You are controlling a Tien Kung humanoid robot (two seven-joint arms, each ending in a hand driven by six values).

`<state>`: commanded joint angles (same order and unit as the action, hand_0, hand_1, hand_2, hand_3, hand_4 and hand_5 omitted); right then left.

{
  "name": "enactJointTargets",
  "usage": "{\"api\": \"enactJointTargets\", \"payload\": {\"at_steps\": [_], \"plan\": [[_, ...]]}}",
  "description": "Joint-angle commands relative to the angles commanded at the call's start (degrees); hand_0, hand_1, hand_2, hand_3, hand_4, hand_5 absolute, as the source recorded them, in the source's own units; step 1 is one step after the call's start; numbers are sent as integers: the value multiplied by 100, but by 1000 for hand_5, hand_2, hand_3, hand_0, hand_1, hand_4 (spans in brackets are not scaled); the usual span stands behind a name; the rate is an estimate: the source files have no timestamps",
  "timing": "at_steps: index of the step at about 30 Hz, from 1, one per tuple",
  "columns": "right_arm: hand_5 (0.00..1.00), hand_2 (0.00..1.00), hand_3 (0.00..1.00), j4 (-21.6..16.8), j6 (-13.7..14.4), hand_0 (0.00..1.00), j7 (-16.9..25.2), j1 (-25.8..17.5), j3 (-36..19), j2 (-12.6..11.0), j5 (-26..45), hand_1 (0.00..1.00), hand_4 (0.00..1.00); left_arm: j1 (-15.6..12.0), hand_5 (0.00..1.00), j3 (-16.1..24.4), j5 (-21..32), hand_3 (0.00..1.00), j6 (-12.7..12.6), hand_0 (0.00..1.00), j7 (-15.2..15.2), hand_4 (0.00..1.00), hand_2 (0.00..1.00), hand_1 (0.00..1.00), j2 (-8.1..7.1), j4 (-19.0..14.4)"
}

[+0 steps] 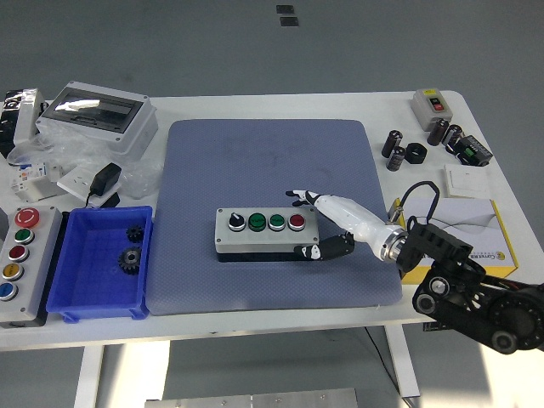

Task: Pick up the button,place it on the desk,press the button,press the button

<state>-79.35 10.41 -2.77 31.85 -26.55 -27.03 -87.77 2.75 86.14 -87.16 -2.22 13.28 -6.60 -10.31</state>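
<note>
The button box, grey with a black selector, two green buttons and a red one, lies flat on the blue-grey mat near its front middle. My right hand reaches in from the right at the box's right end. Its white fingers are spread just behind the box's far edge, apart from it. The dark thumb lies along the box's front lower edge. The hand holds nothing. The left arm is out of the picture.
A blue bin with two gears sits left of the mat, beside a grey panel of coloured buttons. A clear-lidded enclosure and adapter are back left. Capacitors, a switch box and a yellow-white carton are on the right.
</note>
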Motion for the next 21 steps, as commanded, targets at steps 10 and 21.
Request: {"api": "enactJointTargets", "payload": {"at_steps": [10,21], "plan": [[97,917,989,-387,-222,960,63,-86,-217,-243,192,917,713,-20,108,-30,49,588,-1,620,4,664,537,593,21,0],[123,960,998,-1849,231,970,503,-548,-1375,-1062,1609,942,734,-69,101,-72,166,588,-10,620,8,655,533,591,31,0]]}}
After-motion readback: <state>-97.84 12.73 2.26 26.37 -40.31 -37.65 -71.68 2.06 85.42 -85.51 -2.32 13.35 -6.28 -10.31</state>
